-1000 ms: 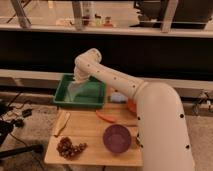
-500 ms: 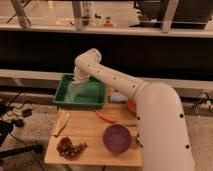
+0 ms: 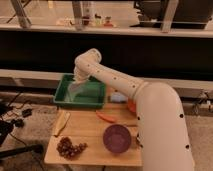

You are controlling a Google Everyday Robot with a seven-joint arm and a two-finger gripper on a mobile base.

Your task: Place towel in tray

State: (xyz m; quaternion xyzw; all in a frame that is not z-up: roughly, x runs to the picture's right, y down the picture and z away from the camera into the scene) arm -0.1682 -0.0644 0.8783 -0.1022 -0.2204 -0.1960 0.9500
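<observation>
- Since a second ago little has shifted; the arm keeps its reach to about 11 o'clock across the table (image 3: 90,150), the gripper (image 3: 78,80) has stayed over the tray (image 3: 64,100), and the towel (image 3: 76,90) hangs perhaps slightly lower
- The gripper sits above the tray's middle; I cannot tell how its jaws stand, nor whether the towel beneath is being held or released
- The towel is a pale cloth, draped down into the tray with its lower end near or on the tray floor; whether it touches cannot be told
- It looks light, soft and limp; it should fold and slump when released, with no risk of breaking; a pinch at one edge or corner suits it
- The tray is green, at 11 o'clock on the table; nothing but the towel shows inside
- At 5 o'clock stands a purple bowl (image 3: 119,138), which looks empty
</observation>
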